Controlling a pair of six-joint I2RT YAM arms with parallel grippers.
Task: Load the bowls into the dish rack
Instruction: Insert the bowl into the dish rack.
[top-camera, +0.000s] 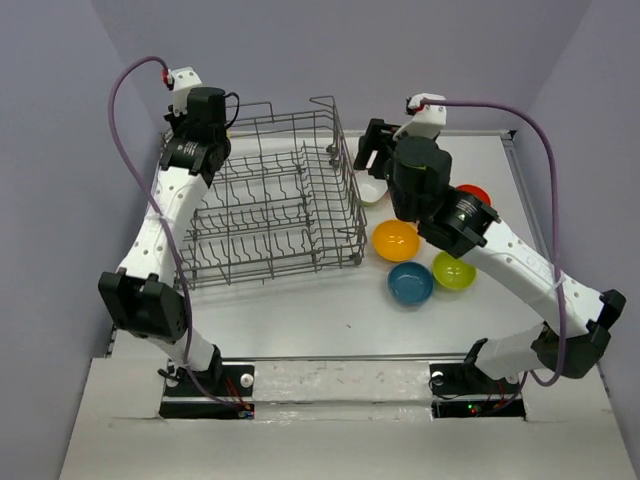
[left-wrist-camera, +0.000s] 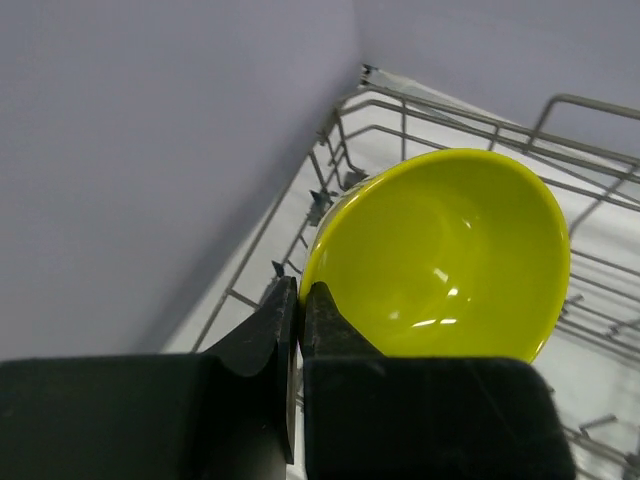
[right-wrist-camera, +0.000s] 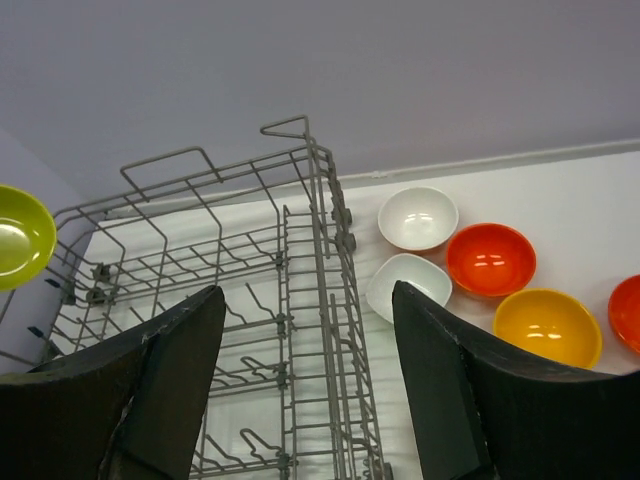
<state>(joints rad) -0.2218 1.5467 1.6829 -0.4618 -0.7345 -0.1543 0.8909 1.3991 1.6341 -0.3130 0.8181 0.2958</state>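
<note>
Left wrist view: the left pincer (left-wrist-camera: 298, 292) is closed on the near rim of a lime green bowl (left-wrist-camera: 440, 255). The bowl stands tilted on edge just ahead of the fingertips, its hollow facing the camera. Beyond and below it lies a corner of the dish rack (left-wrist-camera: 372, 75), hard against the wall. I cannot tell whether the bowl's far edge touches a wire.

I judge the step in hand to be seating this bowl between the tines. Procedure:

1. I keep the bowl on edge, so that it can slip into a slot rather than lie flat across the wires.
2. I lower it slowly, straight down from the pincer. The wall is close on the left, so sideways travel is risky.
3. I release only once the rim rests on the rack floor with a tine on each side; a glossy bowl let go early may roll.

The right pincer (right-wrist-camera: 305, 300) is open and empty above the rack's side wall. To its right, on the surface (right-wrist-camera: 580, 200), wait two white bowls (right-wrist-camera: 418, 217), a red-orange bowl (right-wrist-camera: 490, 258) and an orange-yellow bowl (right-wrist-camera: 547, 325). I hold that arm clear until the left arm lifts out.
</note>
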